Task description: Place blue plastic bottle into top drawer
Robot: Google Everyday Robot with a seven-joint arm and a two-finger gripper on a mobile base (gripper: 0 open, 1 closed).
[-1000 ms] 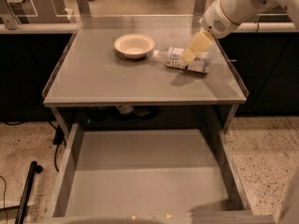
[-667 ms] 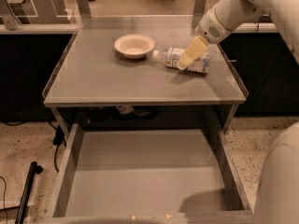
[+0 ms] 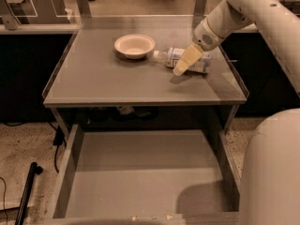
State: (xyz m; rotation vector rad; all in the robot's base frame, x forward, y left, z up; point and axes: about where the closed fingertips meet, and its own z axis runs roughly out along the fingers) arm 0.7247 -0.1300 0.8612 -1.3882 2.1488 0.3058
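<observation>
The blue plastic bottle (image 3: 168, 56) lies on its side on the grey table top (image 3: 103, 78), white cap pointing left toward the bowl. My gripper (image 3: 182, 68) hangs from the white arm at the upper right. It sits just over the middle of the bottle, covering part of the label, and I cannot tell whether it touches the bottle. The top drawer (image 3: 140, 177) is pulled out below the table's front edge, wide and shallow, with nothing in it.
A cream round bowl (image 3: 134, 46) stands on the table just left of the bottle. The table has low raised side rails. My white arm (image 3: 276, 172) fills the lower right, beside the drawer. A black pole (image 3: 28, 191) lies on the floor at the left.
My gripper has moved a little down and to the left, closer over the bottle. The bottle, bowl and drawer have not moved.
</observation>
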